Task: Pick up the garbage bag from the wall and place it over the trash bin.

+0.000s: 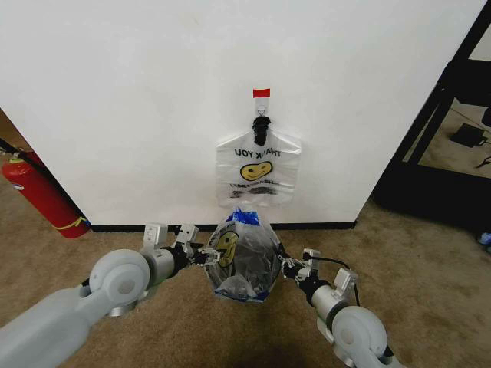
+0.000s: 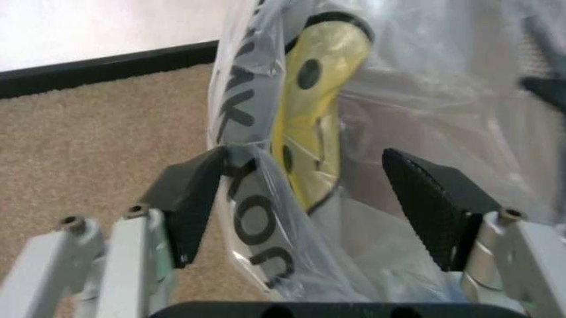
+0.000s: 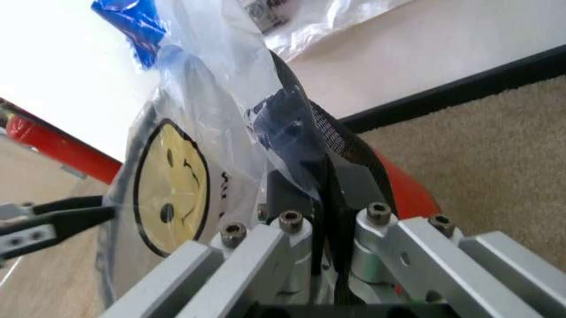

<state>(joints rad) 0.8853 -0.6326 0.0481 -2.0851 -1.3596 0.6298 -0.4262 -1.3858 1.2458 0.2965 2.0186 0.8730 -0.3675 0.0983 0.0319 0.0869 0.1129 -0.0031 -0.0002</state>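
Observation:
One garbage bag (image 1: 258,170), translucent white with a yellow smiley, hangs on the wall (image 1: 153,92) from a black hook (image 1: 261,126) under a red tape strip (image 1: 261,93). A second garbage bag (image 1: 242,257) is draped over the trash bin (image 1: 249,272), whose dark mesh shows through the film. My left gripper (image 1: 205,257) is at the bin's left side, open, with bag film (image 2: 265,218) between its pads and one pad (image 2: 190,199) touching it. At the bin's right side my right gripper (image 1: 288,266) is shut on the bag's film (image 3: 283,126). The bin's red base (image 3: 411,192) shows behind it.
A red fire extinguisher (image 1: 42,195) leans at the wall's left end. Black shelving (image 1: 453,115) stands to the right. A black baseboard (image 1: 322,225) runs along the wall, and brown carpet (image 1: 430,276) surrounds the bin.

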